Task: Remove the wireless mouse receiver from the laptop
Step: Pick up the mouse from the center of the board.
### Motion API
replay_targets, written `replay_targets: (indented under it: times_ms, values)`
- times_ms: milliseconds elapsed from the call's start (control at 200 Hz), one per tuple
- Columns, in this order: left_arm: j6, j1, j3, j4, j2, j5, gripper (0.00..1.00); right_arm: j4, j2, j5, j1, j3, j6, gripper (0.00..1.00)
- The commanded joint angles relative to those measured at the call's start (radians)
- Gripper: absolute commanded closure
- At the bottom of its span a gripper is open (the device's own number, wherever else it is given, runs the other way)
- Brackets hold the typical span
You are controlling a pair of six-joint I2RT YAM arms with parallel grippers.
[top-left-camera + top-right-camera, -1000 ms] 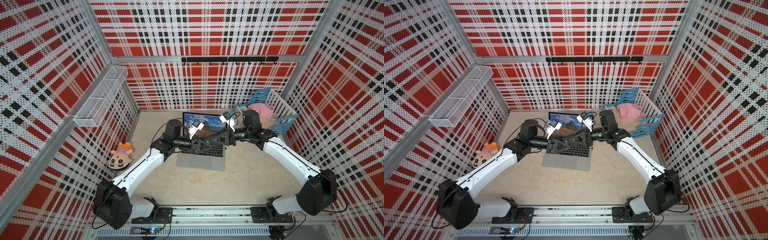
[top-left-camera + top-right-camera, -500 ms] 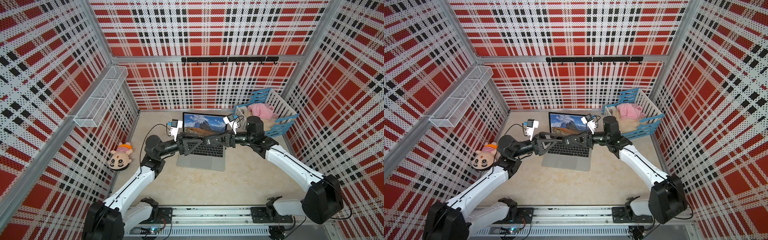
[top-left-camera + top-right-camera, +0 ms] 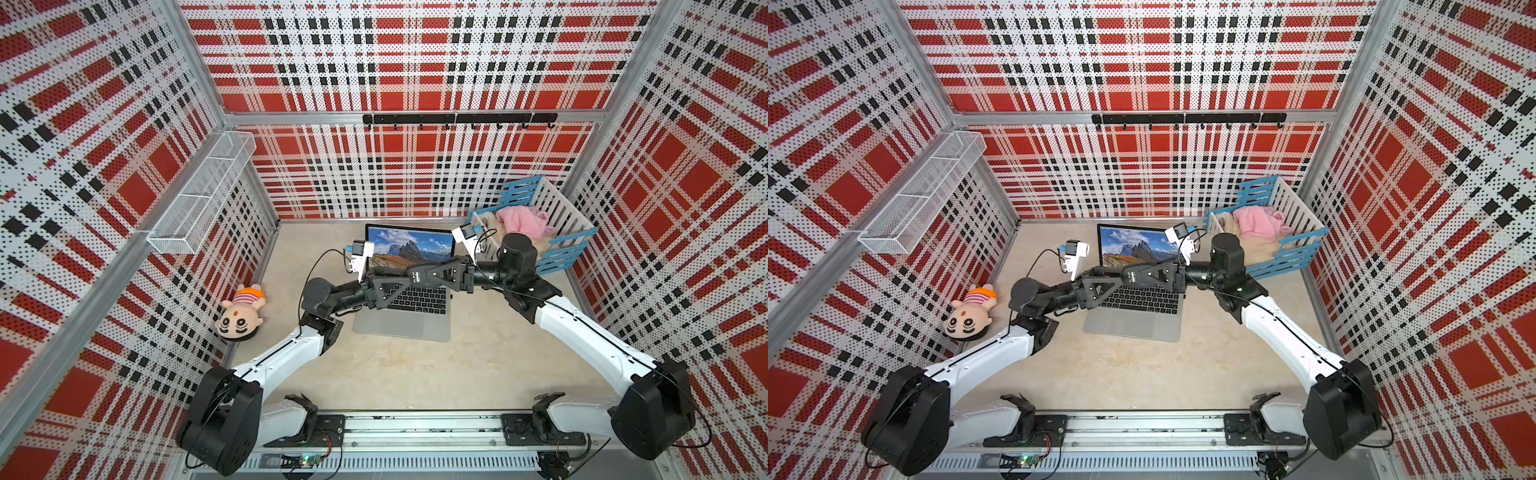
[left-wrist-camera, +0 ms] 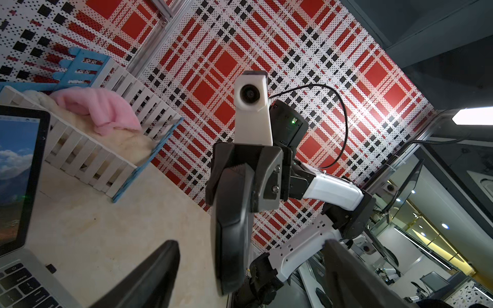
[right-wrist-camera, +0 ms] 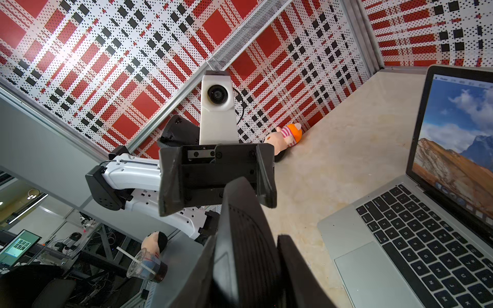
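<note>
In a top view, the silver laptop (image 3: pixel 399 328) is shown open. From the left wrist, the left gripper (image 4: pixel 249 242) is seen spread, empty; the wireless mouse receiver (image 4: pixel 50 268), a tiny matte nub, is set sideways in the laptop's edge, ahead and beneath. From the right wrist, the right gripper (image 5: pixel 248 237) is seen clamped on a curved black piece (image 5: pixel 240 210).

High overviews, wrist close-ups, shared laptop (image 3: pixel 399 326)
</note>
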Motion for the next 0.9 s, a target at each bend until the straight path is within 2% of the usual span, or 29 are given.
replay_targets:
  times_ms: [0, 170, 336, 671, 897]
  values:
    - [-0.013, -0.011, 0.041, 0.05, 0.014, 0.03, 0.2, 0.036, -0.01, -0.002, 0.016, 0.012, 0.008, 0.76]
    - [-0.034, -0.002, 0.054, 0.047, 0.049, 0.079, 0.37, 0.014, 0.001, -0.007, 0.033, 0.029, -0.012, 0.77]
    - [-0.054, 0.011, 0.067, 0.043, 0.074, 0.131, 0.48, -0.028, 0.009, -0.009, 0.037, 0.047, -0.039, 0.77]
    - [-0.062, 0.03, 0.082, 0.038, 0.086, 0.156, 0.55, -0.042, 0.028, -0.014, 0.053, 0.057, -0.04, 0.77]
    - [-0.061, 0.026, 0.083, 0.037, 0.094, 0.175, 0.63, -0.048, 0.038, -0.012, 0.064, 0.068, -0.068, 0.77]
